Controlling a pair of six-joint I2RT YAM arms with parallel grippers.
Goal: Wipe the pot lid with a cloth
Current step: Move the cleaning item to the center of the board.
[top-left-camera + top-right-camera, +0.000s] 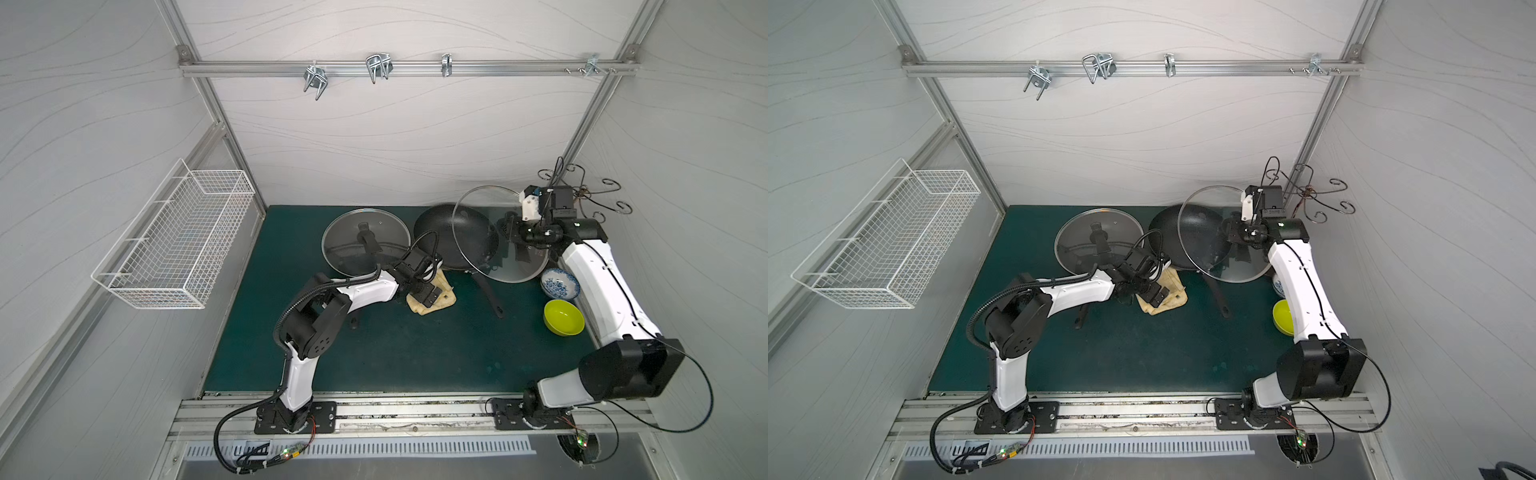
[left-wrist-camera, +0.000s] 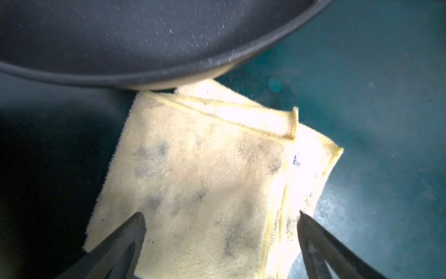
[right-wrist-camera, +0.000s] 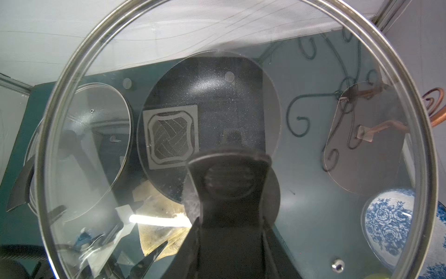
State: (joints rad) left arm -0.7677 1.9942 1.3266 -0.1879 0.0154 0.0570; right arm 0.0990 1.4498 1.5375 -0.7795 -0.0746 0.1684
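A glass pot lid (image 1: pixel 478 226) (image 1: pixel 1208 241) with a steel rim is held up and tilted over the black wok (image 1: pixel 436 237). My right gripper (image 1: pixel 512 232) (image 1: pixel 1235 233) is shut on its black handle (image 3: pixel 229 178); in the right wrist view the lid (image 3: pixel 313 157) fills the picture and my right gripper (image 3: pixel 230 217) clasps the handle from both sides. The pale yellow stained cloth (image 1: pixel 444 300) (image 1: pixel 1175 300) (image 2: pixel 205 157) lies folded on the green mat, beside the wok's near rim (image 2: pixel 144 36). My left gripper (image 1: pixel 430 293) (image 1: pixel 1154 295) (image 2: pixel 220 215) stands open low over it, fingertips spread across the cloth.
A second glass lid (image 1: pixel 365 241) rests on a pan at the back left. A blue-and-white bowl (image 1: pixel 559 282) and a green bowl (image 1: pixel 564 317) sit by the right arm. A black wire stand (image 1: pixel 590 195) fills the back right corner. A white wire basket (image 1: pixel 174 237) hangs on the left wall.
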